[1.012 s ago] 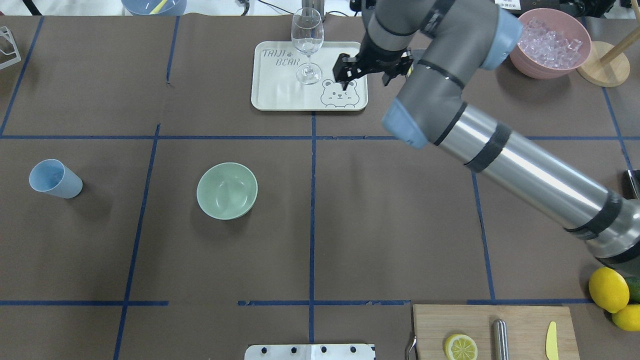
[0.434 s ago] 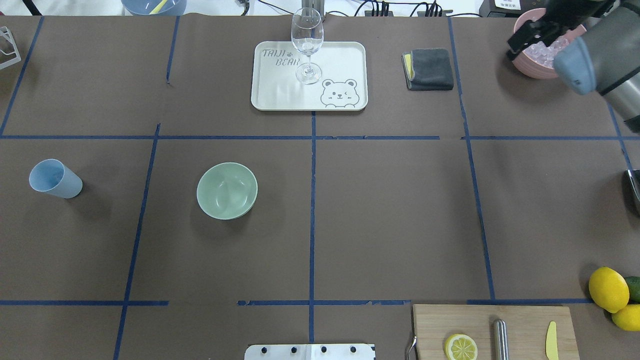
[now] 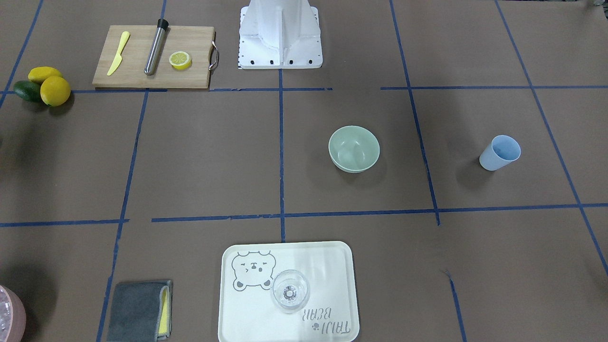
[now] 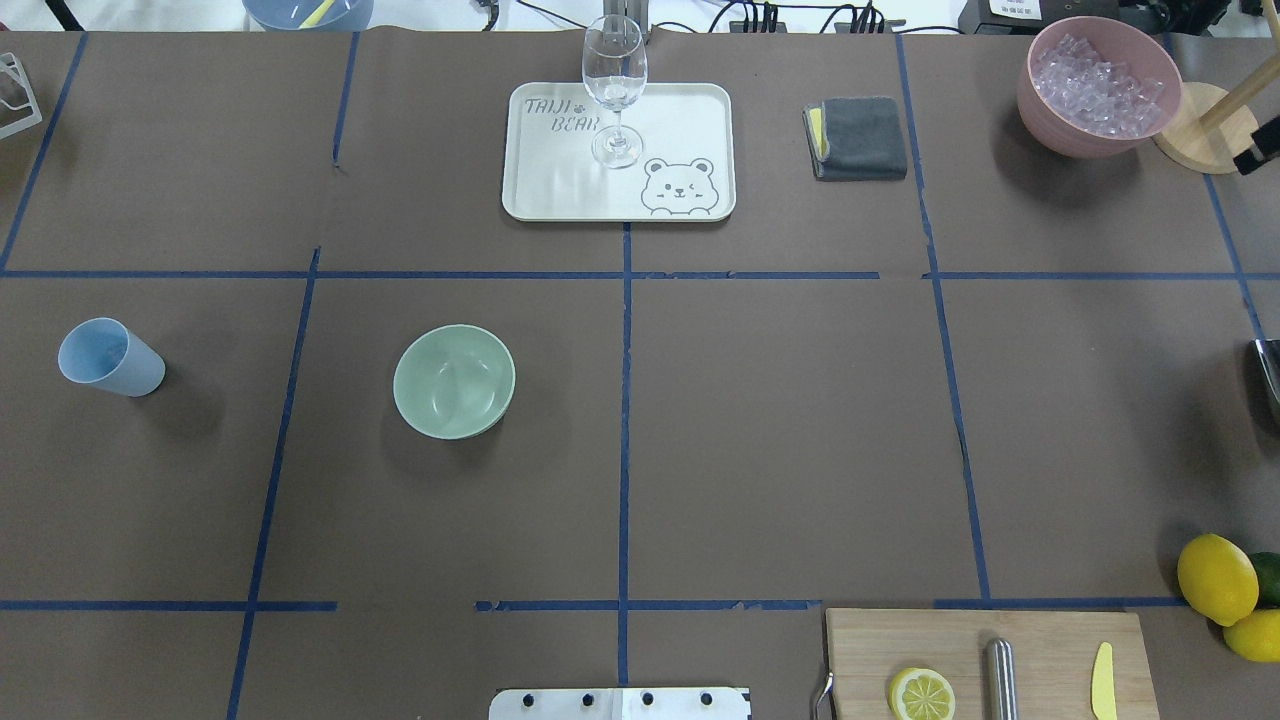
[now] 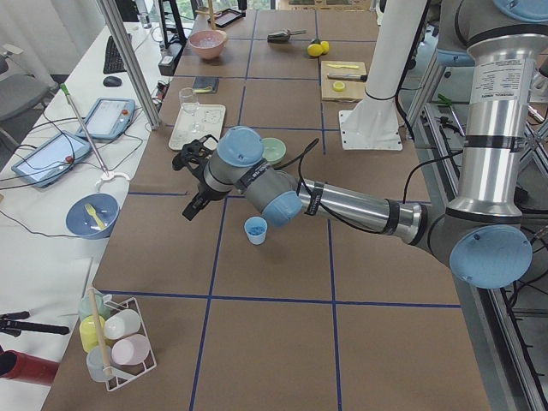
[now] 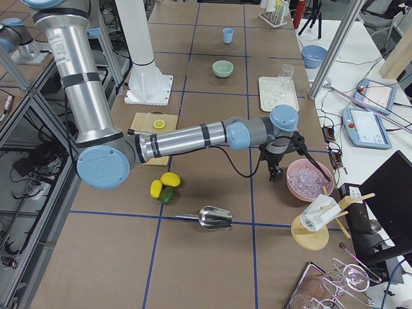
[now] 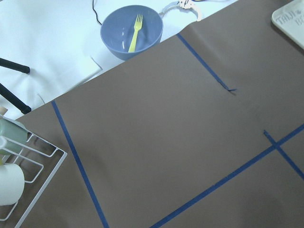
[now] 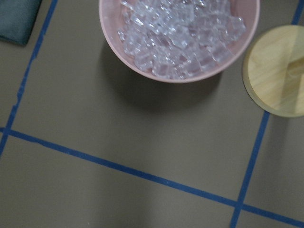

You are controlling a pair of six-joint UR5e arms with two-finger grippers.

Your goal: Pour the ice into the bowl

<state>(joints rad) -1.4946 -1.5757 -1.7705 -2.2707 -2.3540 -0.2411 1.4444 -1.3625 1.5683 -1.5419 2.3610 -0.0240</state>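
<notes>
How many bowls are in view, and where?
3. The empty sage-green bowl sits left of centre; the pink bowl holding the ice is at far right; a blue bowl with a fork rests on the white desk beyond the far edge. None seem hidden.

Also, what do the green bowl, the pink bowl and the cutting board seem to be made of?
The green bowl: probably plastic, matte, with only a soft sheen. The pink bowl: seemingly the same matte plastic, opaque around the ice. The cutting board: wood, pale and unvarnished-looking, with faint grain.
</notes>
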